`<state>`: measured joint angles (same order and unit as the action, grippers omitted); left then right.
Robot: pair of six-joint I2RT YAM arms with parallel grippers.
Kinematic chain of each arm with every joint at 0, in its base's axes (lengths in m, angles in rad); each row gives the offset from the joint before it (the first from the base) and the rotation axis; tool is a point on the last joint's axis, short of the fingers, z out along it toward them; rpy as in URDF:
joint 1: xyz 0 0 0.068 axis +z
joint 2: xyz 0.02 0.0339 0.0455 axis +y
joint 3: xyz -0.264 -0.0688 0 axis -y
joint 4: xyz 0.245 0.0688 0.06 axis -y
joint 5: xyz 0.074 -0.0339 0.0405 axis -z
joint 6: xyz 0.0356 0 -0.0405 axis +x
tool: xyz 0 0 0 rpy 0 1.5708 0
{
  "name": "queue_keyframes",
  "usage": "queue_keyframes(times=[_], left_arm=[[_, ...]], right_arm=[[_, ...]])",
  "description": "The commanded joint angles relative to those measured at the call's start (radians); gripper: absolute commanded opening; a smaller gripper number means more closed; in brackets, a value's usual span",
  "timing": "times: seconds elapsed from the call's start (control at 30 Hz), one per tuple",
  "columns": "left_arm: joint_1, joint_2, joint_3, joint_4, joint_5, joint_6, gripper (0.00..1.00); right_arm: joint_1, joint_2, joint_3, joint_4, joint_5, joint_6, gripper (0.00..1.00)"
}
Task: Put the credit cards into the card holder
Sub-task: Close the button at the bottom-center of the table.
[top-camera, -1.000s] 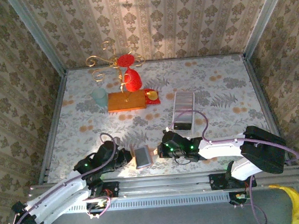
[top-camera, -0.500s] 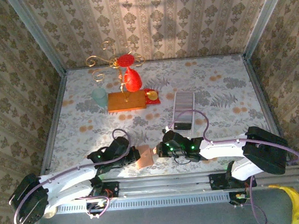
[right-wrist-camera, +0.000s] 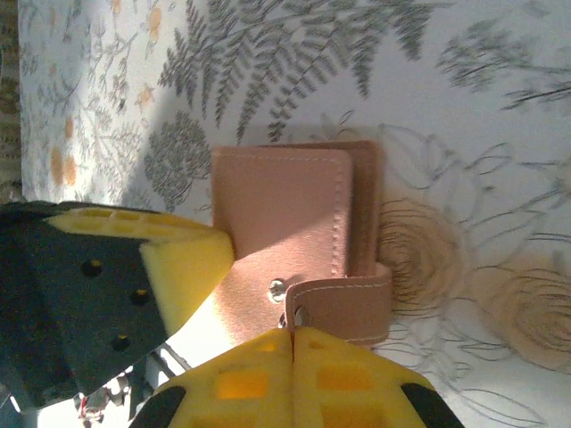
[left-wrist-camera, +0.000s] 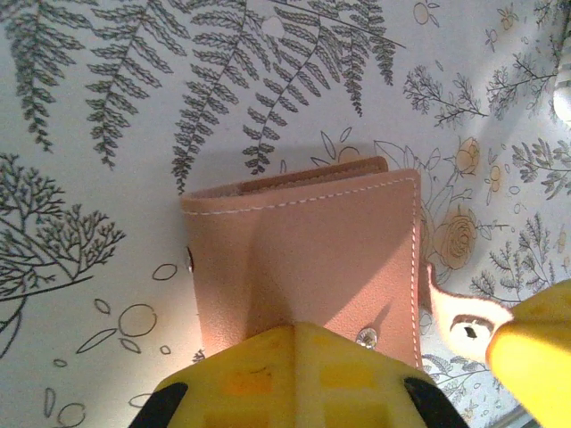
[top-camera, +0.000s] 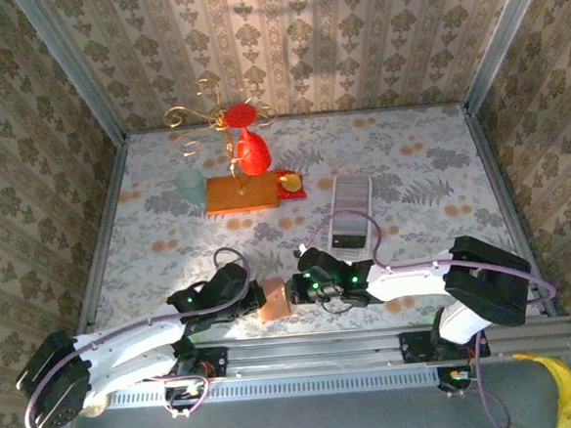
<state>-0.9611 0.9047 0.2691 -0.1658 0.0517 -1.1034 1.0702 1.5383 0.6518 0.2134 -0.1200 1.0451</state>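
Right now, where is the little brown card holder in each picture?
Top external: card holder at the table's near edge, between left pincer and right pincer.
Left wrist: picture's middle, just above the left pincer.
Right wrist: picture's middle, strap end in the right pincer.
Shared landmark: the fern-print table cover under it.

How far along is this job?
Done: nothing looks loaded; the credit cards sit in the white tray. In hand: left tool and right tool are both shut on the card holder, the right on its strap. Left: open it, then insert every card.
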Motion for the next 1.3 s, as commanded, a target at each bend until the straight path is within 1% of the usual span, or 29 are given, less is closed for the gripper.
queue_keyframes(times=[0.0, 0.3, 0.43, 0.6, 0.83, 1.17, 1.27], left_arm=[[-0.005, -0.006, -0.010, -0.086, -0.033, 0.012, 0.00], [-0.007, 0.025, -0.004, -0.062, -0.024, 0.011, 0.00], [-0.008, 0.019, -0.004, -0.062, -0.019, 0.010, 0.00], [-0.011, -0.003, -0.008, -0.060, -0.019, 0.005, 0.00], [-0.013, -0.027, -0.027, -0.043, -0.017, -0.008, 0.00], [-0.015, -0.031, -0.045, -0.023, -0.016, -0.016, 0.00], [-0.015, -0.031, -0.050, -0.014, -0.018, -0.018, 0.00]], right_arm=[[0.014, 0.029, 0.047, -0.030, -0.063, -0.041, 0.00], [0.028, 0.072, 0.106, -0.127, -0.089, -0.076, 0.00], [0.028, 0.075, 0.129, -0.207, -0.031, -0.078, 0.00], [0.030, 0.087, 0.148, -0.227, -0.018, -0.085, 0.00], [0.031, 0.120, 0.173, -0.210, -0.018, -0.080, 0.00], [0.033, 0.138, 0.195, -0.251, 0.028, -0.053, 0.00], [0.037, 0.150, 0.209, -0.265, 0.024, -0.062, 0.00]])
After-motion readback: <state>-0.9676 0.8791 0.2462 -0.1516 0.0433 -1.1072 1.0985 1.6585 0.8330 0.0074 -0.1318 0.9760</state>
